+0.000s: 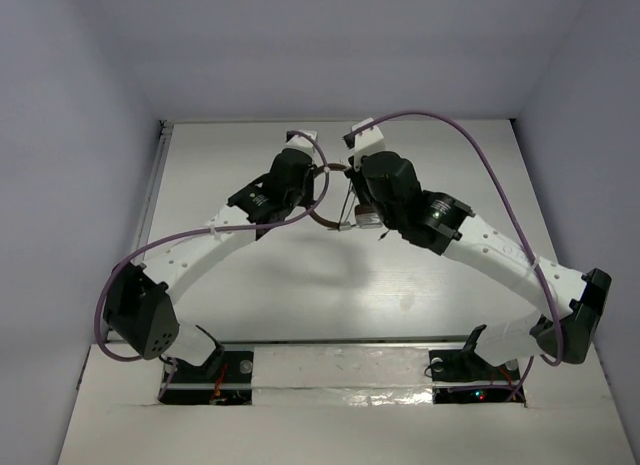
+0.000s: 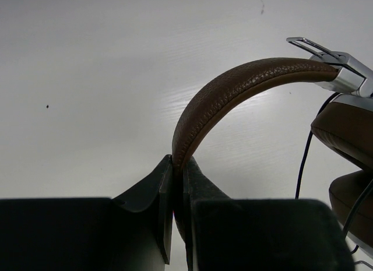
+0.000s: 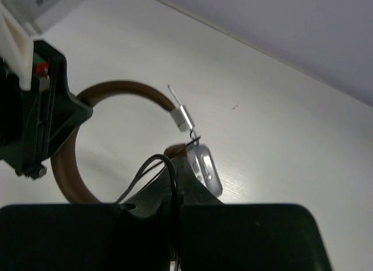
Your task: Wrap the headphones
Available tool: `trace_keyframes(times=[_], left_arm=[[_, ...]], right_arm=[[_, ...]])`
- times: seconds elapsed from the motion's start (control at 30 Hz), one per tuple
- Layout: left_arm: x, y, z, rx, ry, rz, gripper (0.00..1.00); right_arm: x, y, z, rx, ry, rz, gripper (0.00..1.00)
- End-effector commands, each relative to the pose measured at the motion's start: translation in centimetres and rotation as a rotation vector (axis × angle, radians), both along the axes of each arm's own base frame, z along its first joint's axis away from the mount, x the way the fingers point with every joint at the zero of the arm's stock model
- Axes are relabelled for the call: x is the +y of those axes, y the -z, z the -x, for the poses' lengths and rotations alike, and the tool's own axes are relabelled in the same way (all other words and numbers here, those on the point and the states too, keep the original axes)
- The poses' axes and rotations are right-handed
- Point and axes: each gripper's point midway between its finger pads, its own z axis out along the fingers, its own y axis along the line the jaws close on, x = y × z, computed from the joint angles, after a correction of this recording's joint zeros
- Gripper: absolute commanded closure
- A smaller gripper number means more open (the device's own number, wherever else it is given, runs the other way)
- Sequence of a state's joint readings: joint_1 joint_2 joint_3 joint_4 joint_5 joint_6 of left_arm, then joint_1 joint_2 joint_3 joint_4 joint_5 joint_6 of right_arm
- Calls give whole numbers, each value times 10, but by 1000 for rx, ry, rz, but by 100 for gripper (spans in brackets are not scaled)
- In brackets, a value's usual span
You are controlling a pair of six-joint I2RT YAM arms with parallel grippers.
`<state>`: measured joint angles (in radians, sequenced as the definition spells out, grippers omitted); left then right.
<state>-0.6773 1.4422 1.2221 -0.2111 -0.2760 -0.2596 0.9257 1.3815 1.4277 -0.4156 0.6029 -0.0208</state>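
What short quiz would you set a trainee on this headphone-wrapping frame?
1. True or false: the left claw is shut on the brown headband.
2. What does the right claw pinch? A) the headband B) the thin dark cord C) a purple robot cable
3. Fill in: in the right wrist view, the earcup shell is ___ in colour.
Key: 1 true; 2 B; 3 silver.
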Motion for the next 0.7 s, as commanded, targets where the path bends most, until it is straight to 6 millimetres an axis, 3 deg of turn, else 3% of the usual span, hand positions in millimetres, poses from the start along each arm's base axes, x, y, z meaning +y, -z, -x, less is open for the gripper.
trace_keyframes(times=[0.0,0.37,0.53,0.67], left_arm=[[-9,-17,14,-38,81,33,100],[-5,-35,29,-60,158,41,100],[-14,-46,32,-70,219,57,100],[-12,-54,34,-77,238,82,100]], right_arm=[[-5,-35,-17,-104,13,-49,100],[-41,-11,-53,-106,158,5,99],[-48,11,-69,-66,198,3,97],[-57,16,-77,-55,217,-33,96]])
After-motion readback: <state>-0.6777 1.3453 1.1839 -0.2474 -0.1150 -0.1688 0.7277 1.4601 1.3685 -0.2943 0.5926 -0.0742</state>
